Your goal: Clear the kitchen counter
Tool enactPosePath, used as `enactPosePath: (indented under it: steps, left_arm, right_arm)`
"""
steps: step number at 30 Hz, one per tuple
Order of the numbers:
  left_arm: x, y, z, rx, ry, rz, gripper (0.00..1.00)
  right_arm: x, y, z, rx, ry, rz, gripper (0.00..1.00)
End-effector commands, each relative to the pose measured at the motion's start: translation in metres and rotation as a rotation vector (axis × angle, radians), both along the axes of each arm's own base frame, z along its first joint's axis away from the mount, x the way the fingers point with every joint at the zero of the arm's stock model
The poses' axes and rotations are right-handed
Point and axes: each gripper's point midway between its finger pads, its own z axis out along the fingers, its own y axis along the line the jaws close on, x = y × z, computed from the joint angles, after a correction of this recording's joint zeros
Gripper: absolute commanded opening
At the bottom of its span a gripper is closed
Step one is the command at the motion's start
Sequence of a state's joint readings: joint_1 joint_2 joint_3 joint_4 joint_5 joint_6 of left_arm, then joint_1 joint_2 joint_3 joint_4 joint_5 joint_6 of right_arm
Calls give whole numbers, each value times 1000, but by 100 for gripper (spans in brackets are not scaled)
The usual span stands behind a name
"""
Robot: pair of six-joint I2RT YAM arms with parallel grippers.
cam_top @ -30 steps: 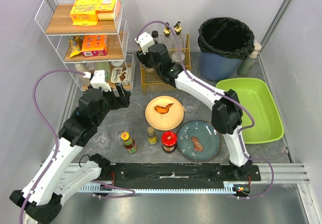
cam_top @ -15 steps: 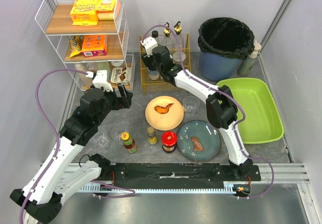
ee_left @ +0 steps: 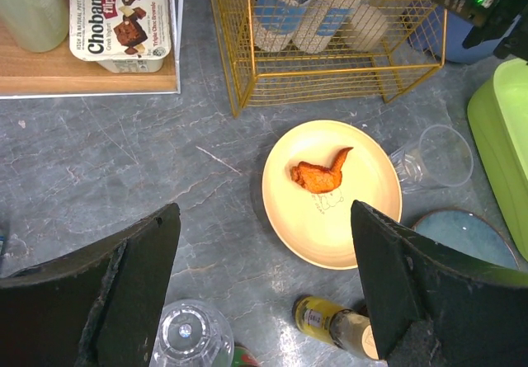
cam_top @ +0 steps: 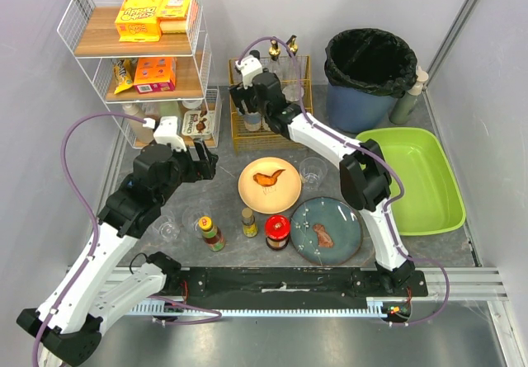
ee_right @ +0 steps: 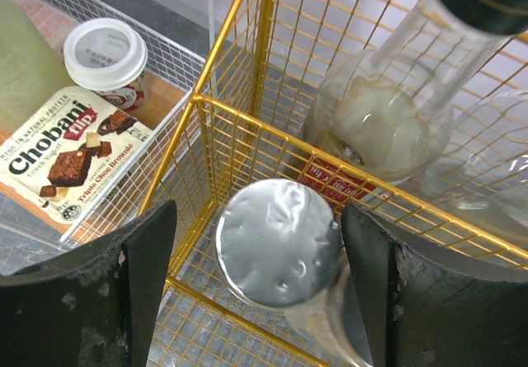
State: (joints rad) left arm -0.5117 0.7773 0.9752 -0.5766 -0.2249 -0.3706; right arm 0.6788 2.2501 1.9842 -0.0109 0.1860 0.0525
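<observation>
1. Left gripper (ee_left: 264, 210): jaws spread wide and empty above the counter (ee_left: 124, 161). Its fingers hide part of a blue plate (ee_left: 462, 235).
2. Counter: dark grey, mottled and stone-like, spanning from rack (cam_top: 99, 37) to tray (cam_top: 412, 177).
3. Right gripper (ee_right: 257, 210): jaws apart, astride a jar (ee_right: 279, 239) in the basket (ee_right: 262, 45). The lid hides the jar body.

Blue bin (cam_top: 356, 110), white wire rack (cam_top: 97, 37), green tray (cam_top: 410, 177)
</observation>
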Motion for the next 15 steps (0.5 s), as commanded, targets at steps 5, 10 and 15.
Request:
enactPosePath:
  steps: [5,10,15]
  left_arm:
    - [-3,-7,23,-65,-16,-23,90]
    - [-8,-17,25,-64,-8,-97,94]
    - [-22,-37,23,-86,27,-231,96]
  right_arm:
    - [-19,-2,112,183,-145,56,93]
    - [-49,-12,138,217,-132,102,94]
    - [-117,-42,142,141,42,194,98]
